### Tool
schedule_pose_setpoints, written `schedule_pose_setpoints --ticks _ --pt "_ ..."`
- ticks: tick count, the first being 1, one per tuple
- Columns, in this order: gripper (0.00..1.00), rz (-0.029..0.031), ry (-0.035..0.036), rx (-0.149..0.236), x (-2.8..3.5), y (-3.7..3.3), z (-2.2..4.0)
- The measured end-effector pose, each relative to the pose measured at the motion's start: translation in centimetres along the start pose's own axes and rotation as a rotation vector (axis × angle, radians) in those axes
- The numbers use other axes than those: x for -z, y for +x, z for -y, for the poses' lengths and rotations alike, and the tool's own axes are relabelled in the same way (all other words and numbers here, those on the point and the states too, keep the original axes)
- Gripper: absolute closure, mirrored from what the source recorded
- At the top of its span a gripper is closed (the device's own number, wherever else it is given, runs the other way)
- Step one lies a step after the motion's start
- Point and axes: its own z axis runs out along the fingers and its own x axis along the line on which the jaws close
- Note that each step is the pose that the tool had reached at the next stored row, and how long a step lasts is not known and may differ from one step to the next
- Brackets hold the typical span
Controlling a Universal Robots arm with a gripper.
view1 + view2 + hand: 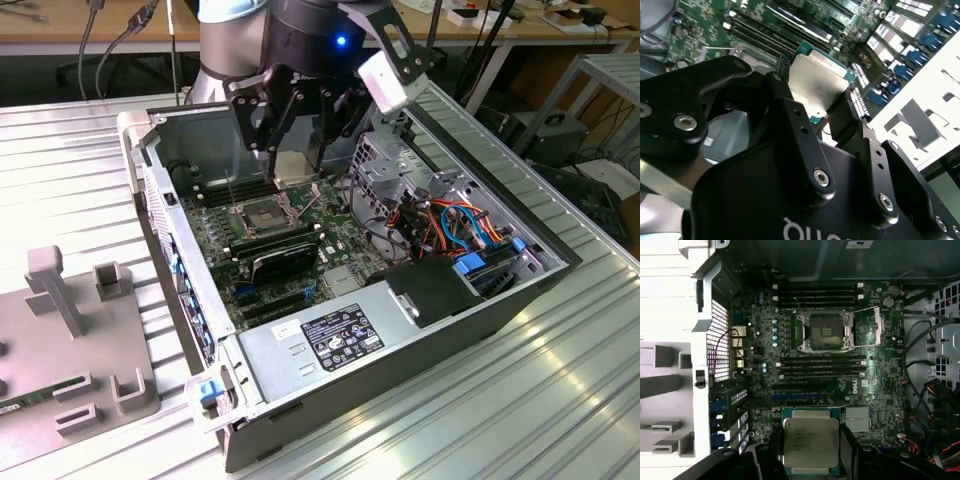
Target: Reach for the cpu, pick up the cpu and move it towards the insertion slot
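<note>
The cpu [811,441], a flat silvery square chip on a green backing, is gripped at two opposite edges by my gripper [811,456], which is shut on it. In the exterior view the gripper [297,158] holds the cpu [298,168] in the air inside the open computer case, well above and in front of the insertion slot [262,214]. The insertion slot [822,332] is a silver-framed socket with a dark centre, and its hinged bracket is swung open beside it. The second wrist view shows the cpu [818,82] between the black fingers [786,100], tilted over the green board.
Long black memory slots [822,366] lie between the cpu and the socket, with more [817,294] beyond it. A metal drive cage [395,165] and coloured cables [455,225] are on the exterior view's right. The power supply [340,335] fills the case's front. A grey fixture [75,330] stands outside.
</note>
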Motion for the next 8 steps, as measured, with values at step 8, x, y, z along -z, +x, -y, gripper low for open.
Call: schedule_pose_setpoints --ticks 8 --pt "0.45 0.0 0.0001 0.0 -0.07 -2.36 -0.07"
